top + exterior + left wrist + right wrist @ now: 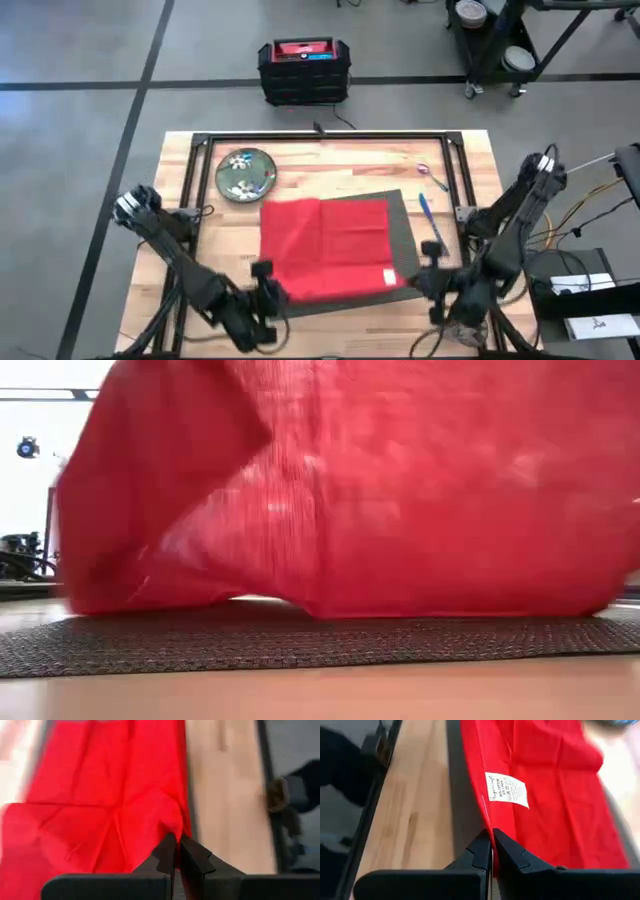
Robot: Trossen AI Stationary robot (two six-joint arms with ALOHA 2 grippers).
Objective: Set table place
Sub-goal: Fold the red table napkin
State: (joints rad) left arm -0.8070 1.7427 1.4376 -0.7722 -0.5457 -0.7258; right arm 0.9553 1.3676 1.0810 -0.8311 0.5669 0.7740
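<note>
Red napkin (325, 247) pinched by L gripper (176, 841) & R gripper (491, 836).

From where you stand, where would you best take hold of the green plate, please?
Grip the green plate by its near rim, coming from above with the left gripper, once it lets go of the red napkin; the plate lies flat on the table, so only its edge offers purchase.

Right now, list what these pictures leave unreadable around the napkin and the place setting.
- Low view: the red napkin fills the frame, hiding both grippers, the plate and the utensils.
- High view: the utensils are too small to tell apart.
- Right wrist view: print on the napkin's white label is too small to read.
</note>
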